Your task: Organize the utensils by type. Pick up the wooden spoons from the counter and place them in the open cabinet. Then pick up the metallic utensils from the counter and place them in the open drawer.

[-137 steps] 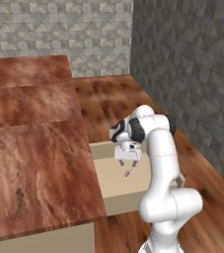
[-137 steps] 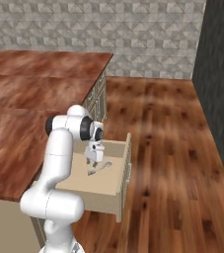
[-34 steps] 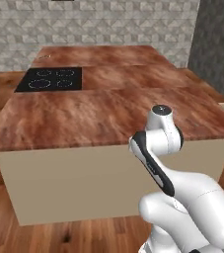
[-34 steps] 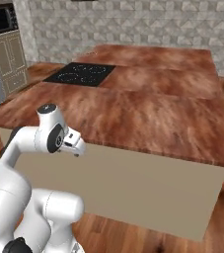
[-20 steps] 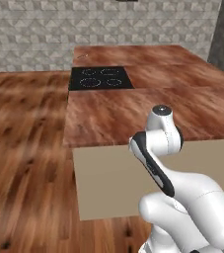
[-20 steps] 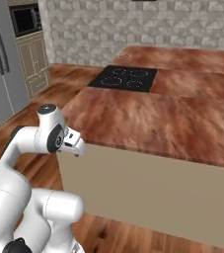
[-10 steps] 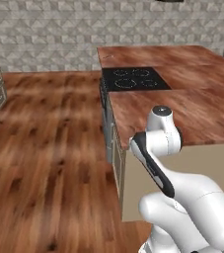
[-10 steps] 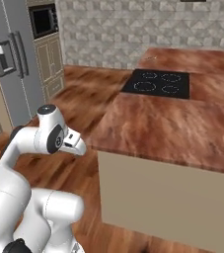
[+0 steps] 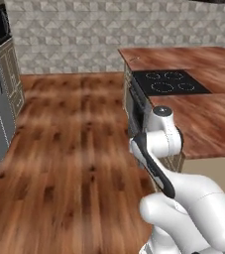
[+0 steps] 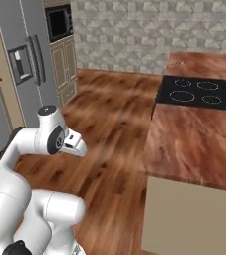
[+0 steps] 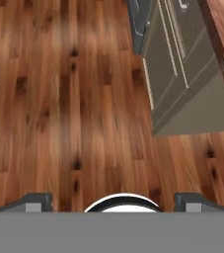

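From left to right in the right base view: a grey fridge (image 10: pixel 22 64) stands by the far wall, bare wood floor (image 10: pixel 109 129) runs through the middle, and the table (image 10: pixel 194 144) takes the right side, a black stovetop (image 10: pixel 196 92) set in its far half.

The jaws (image 11: pixel 113 200) are spread wide and hold nothing; in the hand view they hang over floor planks, with the table's near corner and its cream panelled base at upper right.

No utensil can be made out on the table from here (a pale speck near its far edge is too small to name).

This looks like a transit step between picks. The next move calls for finding a remaining utensil on the table, then bringing the arm over it.
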Controlling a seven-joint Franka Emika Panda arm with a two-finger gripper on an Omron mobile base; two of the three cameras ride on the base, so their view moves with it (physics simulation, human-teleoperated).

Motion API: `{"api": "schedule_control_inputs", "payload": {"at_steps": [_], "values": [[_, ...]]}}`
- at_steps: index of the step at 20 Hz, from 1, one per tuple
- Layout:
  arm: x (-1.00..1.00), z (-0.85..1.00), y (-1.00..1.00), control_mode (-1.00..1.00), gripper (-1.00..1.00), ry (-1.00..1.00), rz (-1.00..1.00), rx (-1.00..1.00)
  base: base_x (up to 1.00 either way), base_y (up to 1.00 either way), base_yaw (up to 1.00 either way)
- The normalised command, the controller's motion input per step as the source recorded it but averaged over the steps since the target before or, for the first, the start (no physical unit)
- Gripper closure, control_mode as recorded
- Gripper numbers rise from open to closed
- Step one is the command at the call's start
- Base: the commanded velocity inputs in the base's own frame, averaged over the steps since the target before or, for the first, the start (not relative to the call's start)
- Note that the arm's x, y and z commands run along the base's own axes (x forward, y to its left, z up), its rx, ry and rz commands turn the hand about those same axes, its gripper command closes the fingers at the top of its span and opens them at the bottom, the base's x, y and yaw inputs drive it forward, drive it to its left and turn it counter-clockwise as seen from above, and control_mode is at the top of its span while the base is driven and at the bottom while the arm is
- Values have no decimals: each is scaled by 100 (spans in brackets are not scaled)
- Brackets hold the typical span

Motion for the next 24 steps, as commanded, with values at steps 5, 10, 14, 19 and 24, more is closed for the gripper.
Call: {"api": "schedule_control_inputs", "payload": {"at_steps": [5, 10, 14, 19, 24], "values": [[0, 0, 0, 100, -100, 0, 0, 0, 86, 81, -15], [0, 0, 0, 100, -100, 0, 0, 0, 93, 71, -18], [0, 0, 0, 100, -100, 0, 0, 0, 100, 47, -19], [0, 0, 0, 100, -100, 0, 0, 0, 100, 41, -18], [0, 0, 0, 100, -100, 0, 0, 0, 100, 26, -16]]}}
